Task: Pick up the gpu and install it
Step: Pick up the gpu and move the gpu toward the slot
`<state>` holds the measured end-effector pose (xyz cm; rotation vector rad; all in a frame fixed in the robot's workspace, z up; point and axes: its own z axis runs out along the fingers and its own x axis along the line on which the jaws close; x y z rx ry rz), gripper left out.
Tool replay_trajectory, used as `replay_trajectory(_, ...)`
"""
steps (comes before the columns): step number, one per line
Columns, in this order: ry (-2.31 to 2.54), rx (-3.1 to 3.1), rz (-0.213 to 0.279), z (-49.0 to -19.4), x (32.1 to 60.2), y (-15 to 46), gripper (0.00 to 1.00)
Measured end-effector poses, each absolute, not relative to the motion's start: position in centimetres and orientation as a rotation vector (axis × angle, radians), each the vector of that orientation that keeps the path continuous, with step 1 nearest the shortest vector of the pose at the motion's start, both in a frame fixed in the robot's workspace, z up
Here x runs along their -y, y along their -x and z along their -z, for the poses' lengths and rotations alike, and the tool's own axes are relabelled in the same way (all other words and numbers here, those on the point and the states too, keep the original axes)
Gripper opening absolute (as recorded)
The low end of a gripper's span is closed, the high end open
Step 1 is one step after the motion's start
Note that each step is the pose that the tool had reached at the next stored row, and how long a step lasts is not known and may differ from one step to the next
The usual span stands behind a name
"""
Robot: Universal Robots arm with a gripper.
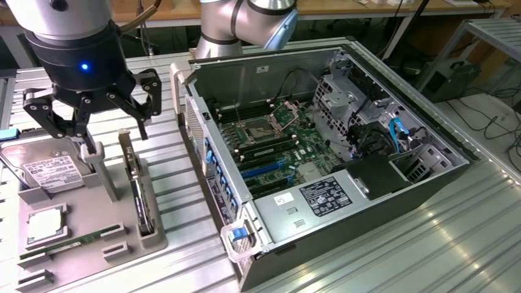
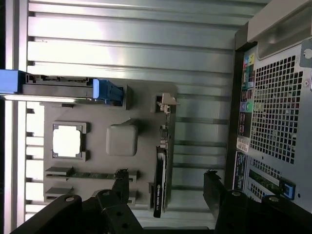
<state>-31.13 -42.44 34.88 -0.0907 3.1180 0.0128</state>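
The ribbed metal counter [image 1: 456, 244] carries everything we need. The largest thing on it is the open computer case [image 1: 244, 67], lying towards the exterior view's right with its motherboard [image 1: 281, 143] exposed. We see no expansion card seated on that board, so we judge the installing not yet done.

Beside the case, towards the exterior view's left, sits the grey parts tray [image 1: 114, 213]. In its own recesses it holds the silver hard drive [image 1: 50, 168], the square processor [image 1: 45, 224] and the slim green memory stick [image 1: 73, 242].

The gpu [image 1: 144, 204] stands on edge in the tray's slot nearest the case. Its black face is upright and its pale bracket is at the end farther from the camera. It looks fully down in the slot, so we judge the picking up not yet done either.

The claw [image 1: 110, 131] hovers over the tray with its fingers spread wide apart and nothing between them. From the wrist view the gpu [image 2: 159, 180] lies below, in the gap between the two dark fingers [image 2: 122, 183]. The claw [image 2: 166, 174] is thus roughly lined up over the card. Neither finger touches the card as far as we can tell.

By our reckoning the work stands at its very start: the claw is poised above the card, with the grasp, the lift, the carry to the case and the seating all left to do
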Motion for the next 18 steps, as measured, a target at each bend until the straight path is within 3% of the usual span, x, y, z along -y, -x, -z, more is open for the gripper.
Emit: replay_trajectory(18, 0.090, -3.118, -0.008, -33.5, 43.7, 31.1, 0.72)
